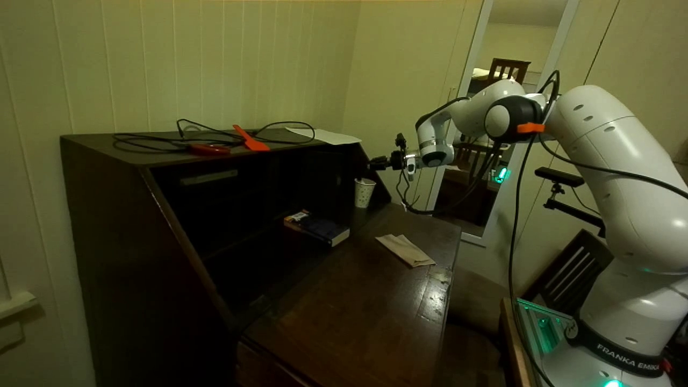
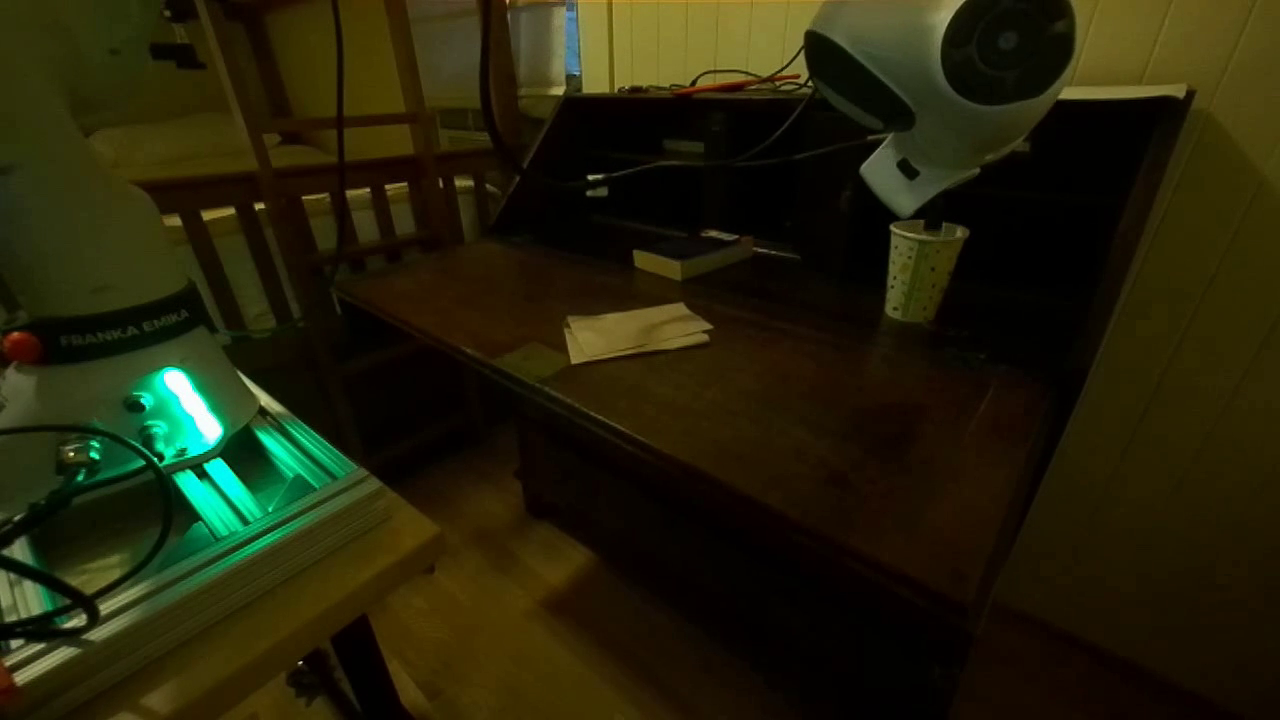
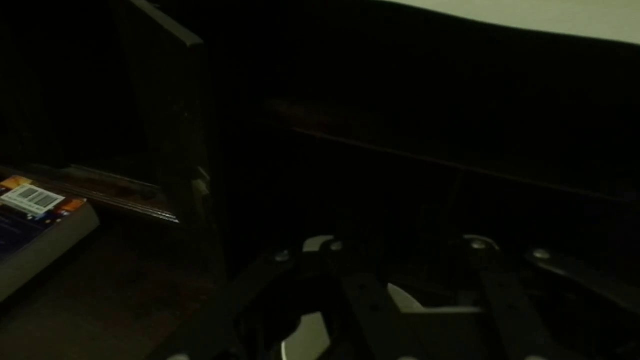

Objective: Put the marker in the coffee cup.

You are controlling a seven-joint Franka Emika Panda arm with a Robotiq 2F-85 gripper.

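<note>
The coffee cup is a pale, dotted paper cup standing upright at the far end of the dark desk, in both exterior views. In the wrist view, pale parts of the cup show low behind the finger links. My gripper is level with the space just above the cup's rim, by its mouth. Its dark end appears at the rim. In the wrist view the gripper is very dark, and its fingertips blend into the background. In the second exterior view the dark marker stands down into the cup's mouth, just below the opening gripper.
The dark desk has shelves and an upright door panel near the gripper. A book and a folded pale paper lie on the desk. On its top are cables, an orange spatula and a white sheet.
</note>
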